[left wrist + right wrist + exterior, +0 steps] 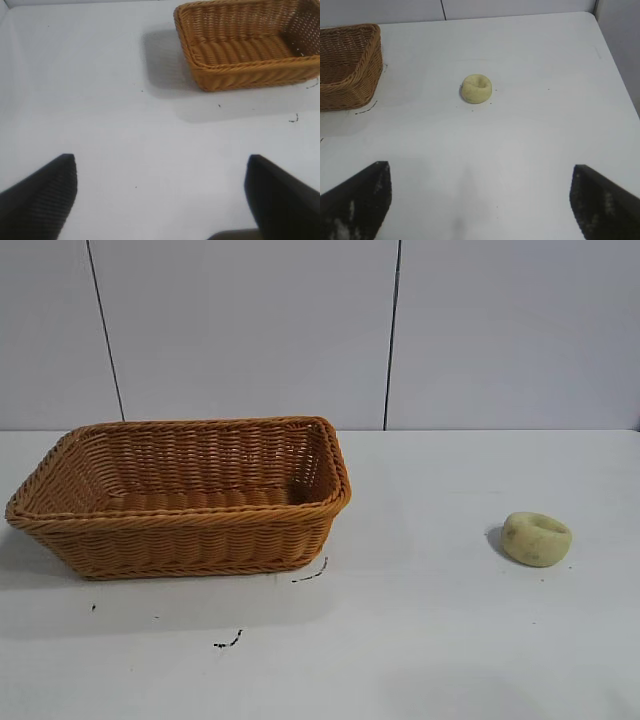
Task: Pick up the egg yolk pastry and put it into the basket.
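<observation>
The egg yolk pastry [536,538], a small pale yellow-green lump with a dimple on top, lies on the white table at the right; it also shows in the right wrist view [476,88]. The orange-brown wicker basket [180,535] stands at the left, empty, and shows in the left wrist view [240,75] and partly in the right wrist view [347,75]. My right gripper [481,172] is open and empty, well short of the pastry. My left gripper [161,165] is open and empty over bare table, apart from the basket. Neither gripper shows in the exterior view.
The white table [420,640] has small dark marks near the basket's front [228,642]. A grey panelled wall [250,330] stands behind. The table's edge shows in the right wrist view [615,65].
</observation>
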Tool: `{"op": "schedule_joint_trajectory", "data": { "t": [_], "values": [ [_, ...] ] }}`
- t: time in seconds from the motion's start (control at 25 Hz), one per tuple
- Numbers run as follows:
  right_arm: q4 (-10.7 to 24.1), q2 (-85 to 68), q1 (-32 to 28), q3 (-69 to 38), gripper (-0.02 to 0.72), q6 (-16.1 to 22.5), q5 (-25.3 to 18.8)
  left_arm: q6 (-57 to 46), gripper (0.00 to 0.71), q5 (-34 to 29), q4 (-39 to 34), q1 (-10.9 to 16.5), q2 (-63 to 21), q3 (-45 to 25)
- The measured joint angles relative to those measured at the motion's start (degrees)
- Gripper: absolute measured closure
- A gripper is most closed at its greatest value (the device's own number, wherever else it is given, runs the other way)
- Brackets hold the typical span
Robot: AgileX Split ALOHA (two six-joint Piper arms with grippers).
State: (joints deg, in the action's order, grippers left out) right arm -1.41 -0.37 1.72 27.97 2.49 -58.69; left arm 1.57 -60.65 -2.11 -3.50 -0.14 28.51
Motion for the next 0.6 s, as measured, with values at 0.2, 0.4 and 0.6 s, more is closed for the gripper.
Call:
{"op": "schedule_joint_trajectory", "data": {
  "t": [0.2, 0.4, 0.6],
  "values": [
    [0.0, 0.0, 0.0, 0.0, 0.008, 0.0, 0.0, 0.0, 0.017, 0.0, 0.0, 0.0, 0.0, 0.0],
    [0.0, 0.0, 0.0, 0.0, 0.008, 0.0, 0.0, 0.0, 0.017, 0.0, 0.0, 0.0, 0.0, 0.0],
    [0.0, 0.5, 0.0, 0.0, 0.008, 0.0, 0.1, 0.0, 0.017, 0.0, 0.0, 0.0, 0.0, 0.0]
  ]
}}
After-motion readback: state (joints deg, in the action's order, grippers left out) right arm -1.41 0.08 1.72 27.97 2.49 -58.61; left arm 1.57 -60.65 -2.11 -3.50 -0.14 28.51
